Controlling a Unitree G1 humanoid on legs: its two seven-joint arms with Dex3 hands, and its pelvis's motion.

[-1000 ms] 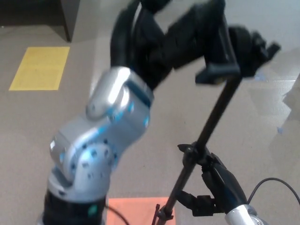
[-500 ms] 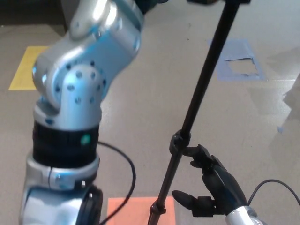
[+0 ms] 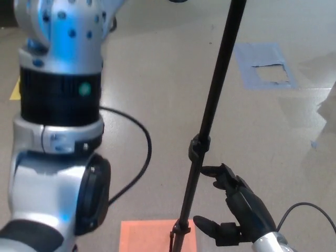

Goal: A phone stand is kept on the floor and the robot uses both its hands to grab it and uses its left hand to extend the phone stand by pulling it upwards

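While our left arm (image 3: 58, 131) rises out of frame, fingers unseen, phone stand (image 3: 210, 115) upright on the floor (image 3: 157, 68), our right hand (image 3: 236, 207) just beside the pole, fingers (image 3: 212, 170) spread, not gripping.

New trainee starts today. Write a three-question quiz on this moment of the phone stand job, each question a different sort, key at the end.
1. True or false: the right hand is clamped around the phone stand.
2. Which coloured floor patch lies at the foot of the stand? A) orange B) green C) white
3. Fill in: the stand's pole changes thickness at a black ____ partway up.

Key
1. False. Its fingers are apart beside the lower pole, and no grip shows.
2. A.
3. Collar. Also note that the left hand is out of the picture; only the left arm shows.
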